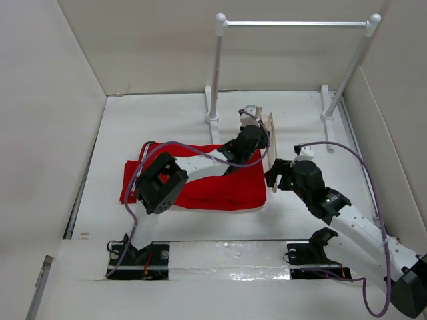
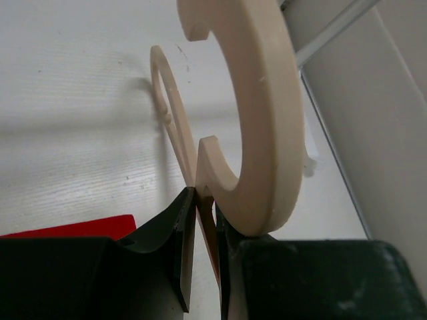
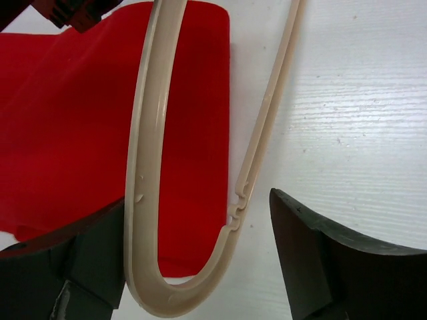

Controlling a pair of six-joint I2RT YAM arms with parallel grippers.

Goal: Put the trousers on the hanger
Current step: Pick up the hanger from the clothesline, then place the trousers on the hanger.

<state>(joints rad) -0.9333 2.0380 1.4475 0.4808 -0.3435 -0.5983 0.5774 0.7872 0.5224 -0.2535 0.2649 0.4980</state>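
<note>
Beyond both grippers stands the rack [image 1: 293, 24] at the far side of the table [image 1: 167, 113], and your left arm [image 1: 200, 167] reaches across the trousers [image 1: 227, 193] beneath it. Your left gripper [image 2: 203, 220] is clamped on the hanger [image 2: 267, 120] at the hook's foot. The right gripper [image 3: 200, 257] is spread around the hanger's rounded end, trousers just beside it.

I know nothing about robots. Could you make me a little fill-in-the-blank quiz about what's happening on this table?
The left gripper is shut on the hanger at the base of its curved ____. The right gripper is ____, with one rounded end of the hanger between its fingers. The trousers, coloured ____, lie folded on the table.
Missing words: hook; open; red.
</note>
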